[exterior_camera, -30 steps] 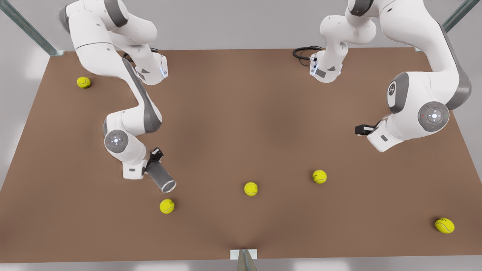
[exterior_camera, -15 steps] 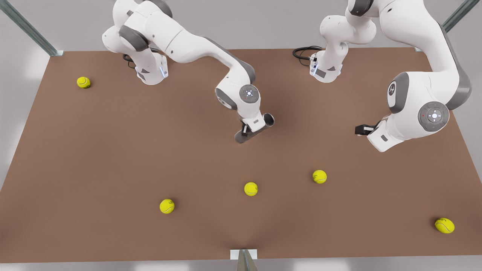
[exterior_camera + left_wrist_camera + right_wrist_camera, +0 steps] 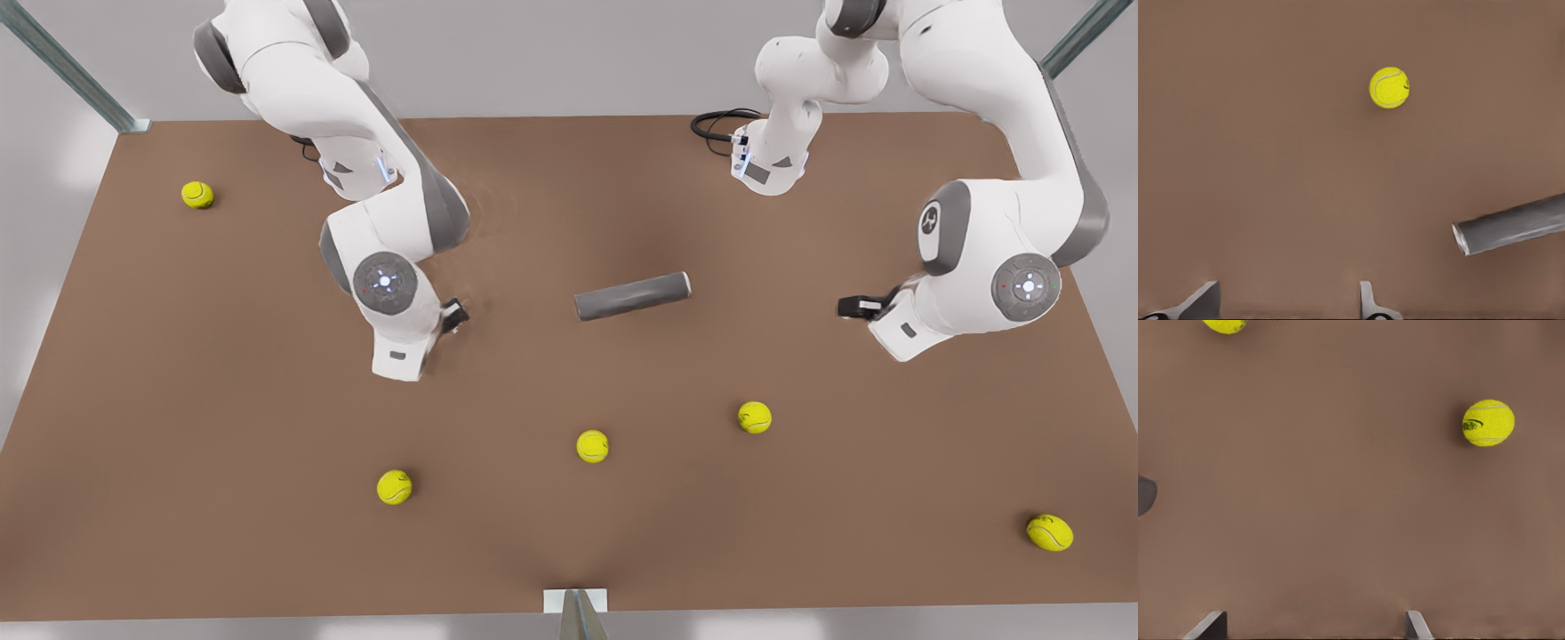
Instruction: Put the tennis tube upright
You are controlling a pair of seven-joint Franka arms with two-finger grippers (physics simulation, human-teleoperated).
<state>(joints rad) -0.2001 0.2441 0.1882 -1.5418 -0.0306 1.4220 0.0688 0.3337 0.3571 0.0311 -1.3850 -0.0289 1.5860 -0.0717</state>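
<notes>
The tennis tube (image 3: 631,296), a slim grey cylinder, lies flat on its side in the middle of the brown table (image 3: 222,400). Nothing is touching it. My right gripper (image 3: 455,316) hovers to the front view's left of the tube, a short way from its near end. In the right wrist view this gripper (image 3: 1288,293) is open and holds nothing, and the tube (image 3: 1511,227) lies off to one side. My left gripper (image 3: 852,307) waits on the front view's right, open (image 3: 1313,617) over bare table. A sliver of the tube's end (image 3: 1145,495) shows at the right wrist view's edge.
Several yellow tennis balls lie scattered: one at the far left (image 3: 197,194), three across the front (image 3: 394,487) (image 3: 591,445) (image 3: 754,417) and one at the front right (image 3: 1049,532). A black cable (image 3: 716,124) coils near the back edge.
The right gripper carried the tube from the front left to the table's middle, let go and drew back to the front view's left. The tube now lies flat. The left arm barely moved.
</notes>
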